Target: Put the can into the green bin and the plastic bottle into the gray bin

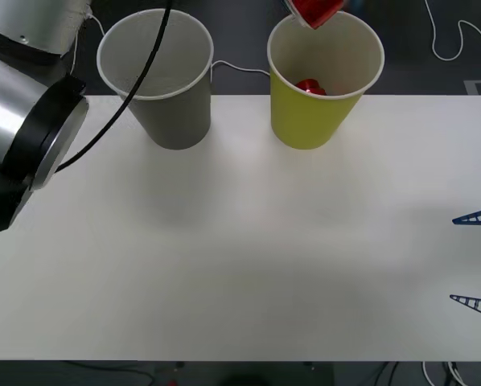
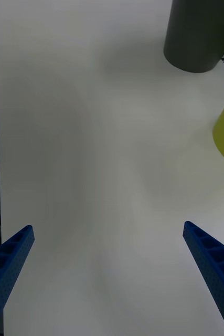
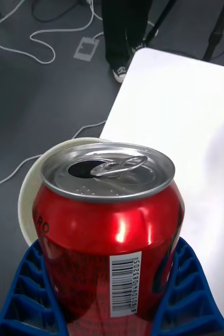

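We hold the can (image 3: 109,231) in our left gripper (image 3: 109,294), the 2 blue fingers (image 3: 30,294) pressed against its lower sides, its silver top and pull-tab facing the wrist camera. In the front view the can (image 1: 314,10) hangs tilted above the far rim of the green bin (image 1: 321,121), and the wrist view shows a pale rim (image 3: 30,181) directly behind it. A small red shape (image 1: 310,87) already lies inside the green bin; we cannot tell what it is. The gray bin (image 1: 176,112) stands just beside the green bin on the table (image 1: 240,265), apart from it, and looks hollow inside. Our right gripper (image 2: 109,278) waits with its fingers spread wide and nothing between them, raised above the table, well apart from the green bin and on the near side of it. We judge the can to be light and probably drained, since its mouth is open: thin walled, smooth and somewhat slippery, easy to dent under a hard squeeze. The side grip low on the body suits it, with moderate pressure. Because it is light, it may bounce or tip on landing, so we would let go only when it sits squarely over the green bin's mouth.
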Robot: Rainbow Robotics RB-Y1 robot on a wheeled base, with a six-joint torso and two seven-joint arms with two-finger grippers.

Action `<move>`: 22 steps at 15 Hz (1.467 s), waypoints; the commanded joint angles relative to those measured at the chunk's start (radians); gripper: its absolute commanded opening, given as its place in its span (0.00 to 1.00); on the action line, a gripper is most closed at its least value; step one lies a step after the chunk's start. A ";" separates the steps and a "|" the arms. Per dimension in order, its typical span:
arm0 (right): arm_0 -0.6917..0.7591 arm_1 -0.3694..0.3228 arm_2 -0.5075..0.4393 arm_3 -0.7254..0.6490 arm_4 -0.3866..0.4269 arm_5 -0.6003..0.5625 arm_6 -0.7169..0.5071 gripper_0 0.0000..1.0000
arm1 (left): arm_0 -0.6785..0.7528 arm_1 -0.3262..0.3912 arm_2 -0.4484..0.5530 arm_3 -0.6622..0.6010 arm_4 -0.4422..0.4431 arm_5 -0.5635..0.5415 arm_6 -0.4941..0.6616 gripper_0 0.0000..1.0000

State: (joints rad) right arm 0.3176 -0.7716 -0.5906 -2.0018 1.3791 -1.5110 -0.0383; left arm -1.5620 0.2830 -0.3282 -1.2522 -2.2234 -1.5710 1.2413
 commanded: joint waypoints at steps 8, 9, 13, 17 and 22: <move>0.000 0.000 0.000 0.000 0.000 0.000 0.000 1.00 | -0.162 -0.153 -0.012 0.376 -0.139 0.000 0.024 0.00; 0.000 0.000 0.000 0.000 0.000 0.000 0.000 1.00 | -0.171 -0.163 -0.012 0.407 -0.144 0.000 0.026 0.00; 0.000 0.000 0.000 0.000 0.000 0.000 0.000 1.00 | -0.188 -0.215 -0.011 0.494 -0.188 0.028 0.026 0.00; 0.000 0.000 0.000 0.000 0.000 0.000 0.000 1.00 | -0.187 -0.245 -0.011 0.505 -0.222 0.151 0.064 0.00; 0.000 0.000 0.000 0.000 0.000 0.000 0.000 1.00 | -0.187 -0.266 -0.003 0.631 -0.226 0.356 0.063 0.00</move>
State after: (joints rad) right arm 0.3175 -0.7716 -0.5906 -2.0018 1.3791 -1.5110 -0.0383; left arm -1.7491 0.0204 -0.3326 -0.6412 -2.4509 -1.2447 1.3043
